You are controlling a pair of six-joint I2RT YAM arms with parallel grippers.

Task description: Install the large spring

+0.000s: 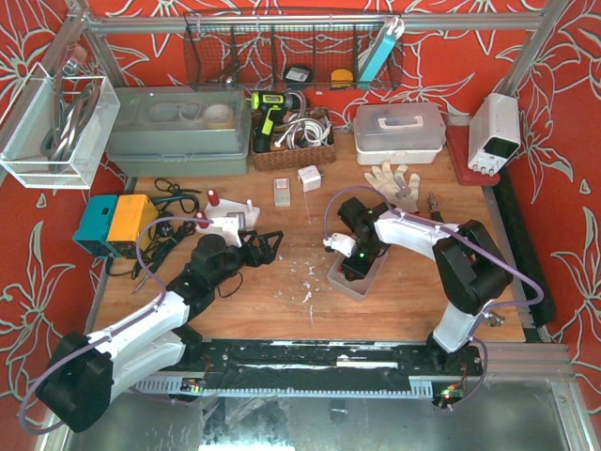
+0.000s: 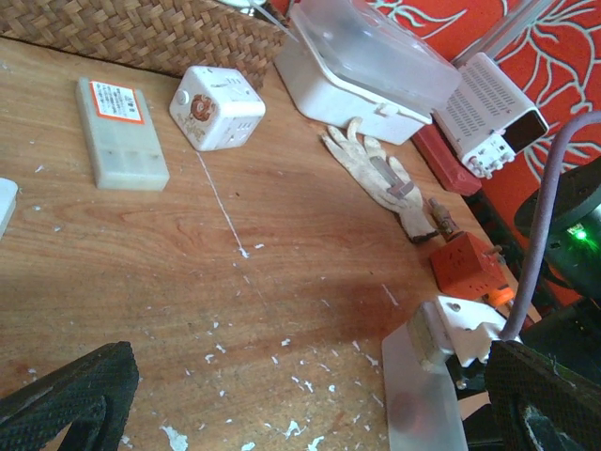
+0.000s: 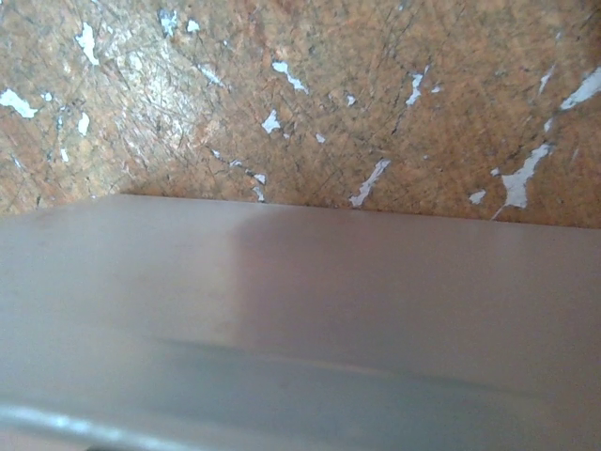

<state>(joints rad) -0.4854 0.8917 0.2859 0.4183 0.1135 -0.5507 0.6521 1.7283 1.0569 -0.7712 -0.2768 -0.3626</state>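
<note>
Top external view: on the wooden counter point(image 1: 282, 310), the right gripper point(image 1: 355, 268) dips into a grey tray point(image 1: 343, 285), and no camera shows how far it is spread. The left gripper point(image 1: 266, 247) hangs wide open to the tray's left. No large spring is discernible; it likely lies inside the tray, nearest the right arm.

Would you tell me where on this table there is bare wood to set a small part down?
Bare wood lies mid-table, bordered by the flat box, white cube, glove and grey bin; a second strip lies between the bin and the black rail. The left side is crowded with cables and the white fixture.
</note>
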